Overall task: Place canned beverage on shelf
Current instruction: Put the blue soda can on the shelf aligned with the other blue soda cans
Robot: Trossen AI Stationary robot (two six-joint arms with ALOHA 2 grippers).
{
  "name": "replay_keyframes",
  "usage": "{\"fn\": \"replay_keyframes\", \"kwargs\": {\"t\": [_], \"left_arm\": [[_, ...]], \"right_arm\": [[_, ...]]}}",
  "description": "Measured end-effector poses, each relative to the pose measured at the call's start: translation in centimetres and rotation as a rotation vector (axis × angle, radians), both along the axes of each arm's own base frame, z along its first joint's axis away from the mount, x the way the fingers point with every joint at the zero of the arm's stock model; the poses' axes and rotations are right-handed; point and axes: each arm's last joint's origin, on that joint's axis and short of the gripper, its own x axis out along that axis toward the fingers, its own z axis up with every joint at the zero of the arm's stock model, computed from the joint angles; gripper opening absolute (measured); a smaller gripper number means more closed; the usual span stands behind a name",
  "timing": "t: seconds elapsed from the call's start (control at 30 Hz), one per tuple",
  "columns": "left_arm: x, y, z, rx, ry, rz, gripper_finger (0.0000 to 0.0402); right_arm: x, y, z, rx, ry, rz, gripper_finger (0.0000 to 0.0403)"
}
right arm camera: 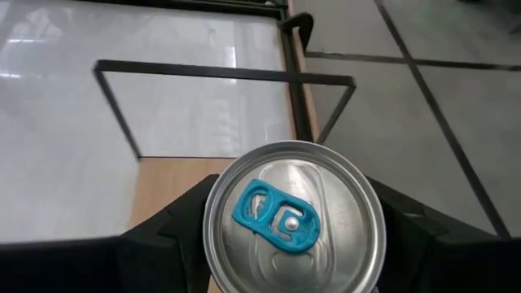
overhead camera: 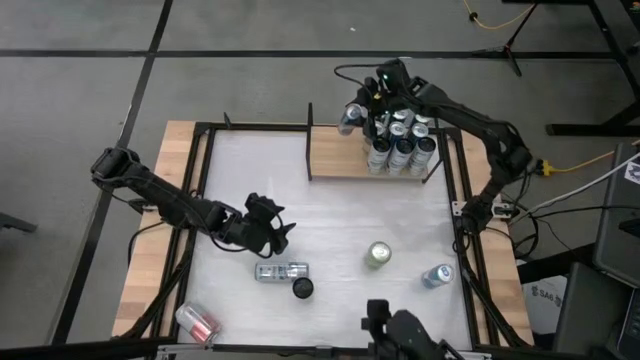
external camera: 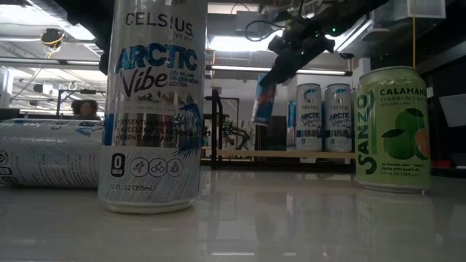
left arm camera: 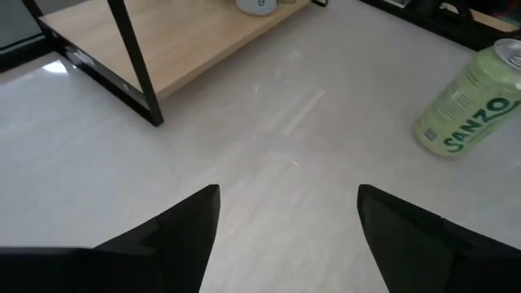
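A can (right arm camera: 293, 218) with a blue tab hangs tilted over the shelf (overhead camera: 335, 158), pinched by the right gripper (overhead camera: 362, 113), beside cans (external camera: 322, 116) reading "ARCTIC", while the left gripper (overhead camera: 268, 232) waits spread above the table (overhead camera: 330, 220) near a "SANZO" can (left arm camera: 470, 111).

Right arm is stretched way out to the far end of the table, elbow bent, wrist tipped down, and the right gripper (overhead camera: 352, 118) has its fingers clamped on a can held tilted in the air. Left arm reaches in from the left edge, hanging low over the middle of the table, left gripper (overhead camera: 283, 236) with fingers spread, holding nothing.
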Motion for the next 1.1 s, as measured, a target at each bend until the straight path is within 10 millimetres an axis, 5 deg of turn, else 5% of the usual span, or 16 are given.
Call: {"fn": "replay_keyframes", "kwargs": {"t": [1.1], "left_arm": [[0.3, 0.7, 0.0, -0.026, 0.013, -0.009, 0.0283]], "right_arm": [[1.2, -2.0, -5.1, 0.072, 0.143, -0.046, 0.0234]]}}
